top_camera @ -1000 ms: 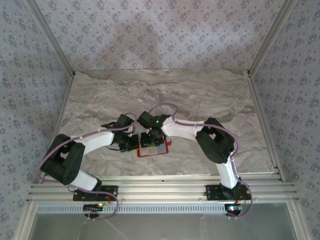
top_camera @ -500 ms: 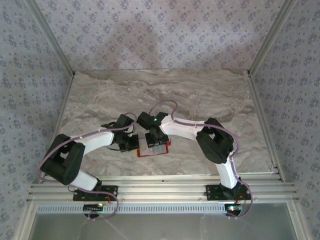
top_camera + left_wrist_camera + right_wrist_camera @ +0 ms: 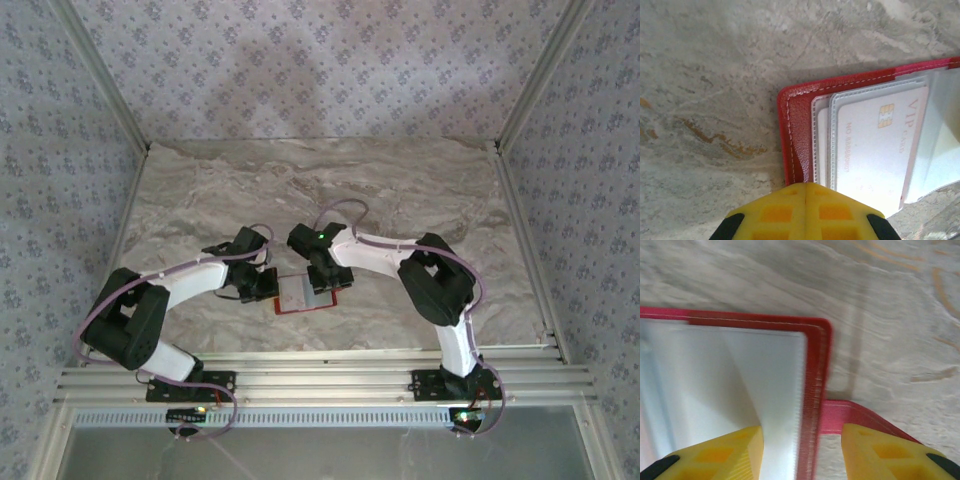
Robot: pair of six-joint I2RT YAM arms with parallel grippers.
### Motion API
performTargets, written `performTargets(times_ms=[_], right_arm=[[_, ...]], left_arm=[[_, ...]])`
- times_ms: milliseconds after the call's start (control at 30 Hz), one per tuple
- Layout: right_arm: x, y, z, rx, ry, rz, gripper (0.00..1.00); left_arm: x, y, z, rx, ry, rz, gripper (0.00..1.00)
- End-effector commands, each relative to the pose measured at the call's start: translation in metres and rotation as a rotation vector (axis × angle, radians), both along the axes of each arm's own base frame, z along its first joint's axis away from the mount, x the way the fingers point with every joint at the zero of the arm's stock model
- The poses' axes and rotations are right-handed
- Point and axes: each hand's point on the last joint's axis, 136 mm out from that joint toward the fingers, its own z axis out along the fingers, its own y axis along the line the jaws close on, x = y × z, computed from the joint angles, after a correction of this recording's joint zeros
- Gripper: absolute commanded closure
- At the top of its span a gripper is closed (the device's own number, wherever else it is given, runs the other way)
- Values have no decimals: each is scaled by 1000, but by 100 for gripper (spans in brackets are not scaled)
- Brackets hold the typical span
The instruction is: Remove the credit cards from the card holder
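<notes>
Patterned wallpaper walls in a marble-look bench (image 3: 400,190), and the red card holder (image 3: 300,308) lies open near its 6 o'clock edge. The left fingers (image 3: 785,212), pressed together, pin the holder's cover at its 9 o'clock side. The right fingers (image 3: 715,452) stand apart astride the red-edged clear pocket (image 3: 740,370) at 3 o'clock. The credit cards (image 3: 875,145) sit in their sleeves. The pull will likely go best by pinching a card's edge, not the plastic, and drawing it flat.

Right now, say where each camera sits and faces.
Top external: above, behind the bases, facing down; both arms meet at the card holder.
Left wrist: low over the holder, facing a pocketed card past the shut left hand.
Right wrist: low over the holder's corner, seen between fingers of the open right hand.
All views share the holder.
</notes>
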Motion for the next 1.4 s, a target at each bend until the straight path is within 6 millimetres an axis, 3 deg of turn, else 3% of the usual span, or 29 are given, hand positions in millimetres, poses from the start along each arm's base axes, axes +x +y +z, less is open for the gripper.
performTargets(times_ms=[0,233,700,1167,1367], right_arm=[[-1,-18,8,-36,-26,-14,54],[-2,-20,17,22,-37,-30,57],[-5,43,45,435,-2,-31,69],[-3,89,40,668,99,-44,72],[-1,92,27,673,125,-58,73]], left_arm=[[5,-5,16,-25,-29,-12,100],[8,-13,28,-42,-43,-26,100],[6,-29,15,-24,-2,-66,100],[-2,-21,1,15,35,-73,100],[-4,-21,0,14,39,-73,100]])
